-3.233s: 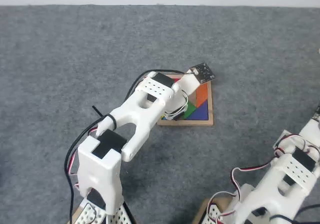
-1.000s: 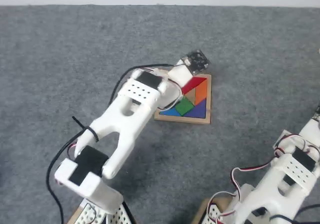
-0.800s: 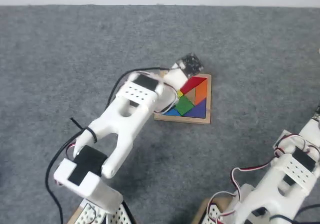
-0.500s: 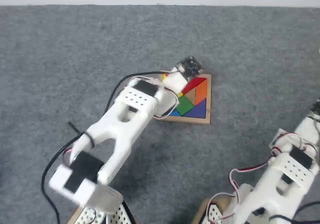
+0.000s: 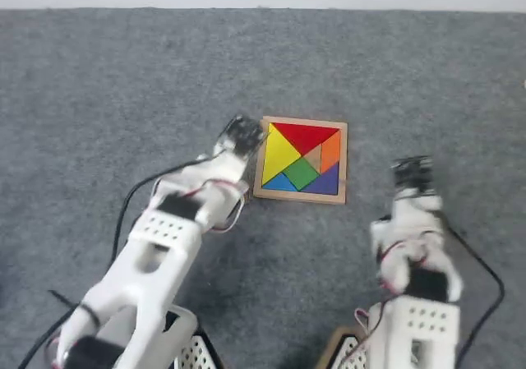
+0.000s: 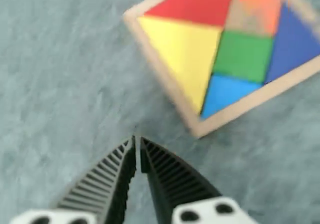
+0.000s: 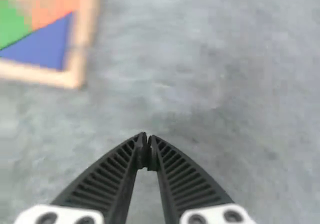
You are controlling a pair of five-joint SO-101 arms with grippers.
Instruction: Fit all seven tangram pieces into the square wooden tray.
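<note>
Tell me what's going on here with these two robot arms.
The puzzle looks finished: the coloured pieces fill the wooden tray on the grey mat. Neither arm holds anything. The left tool is shut just beside the tray, and the right tool is shut over bare mat farther off.

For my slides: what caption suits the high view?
Tangram pieces fill the square wooden tray, left arm and right arm flanking it.

Overhead view, close wrist views, shared tray point(image 5: 300, 197)
</note>
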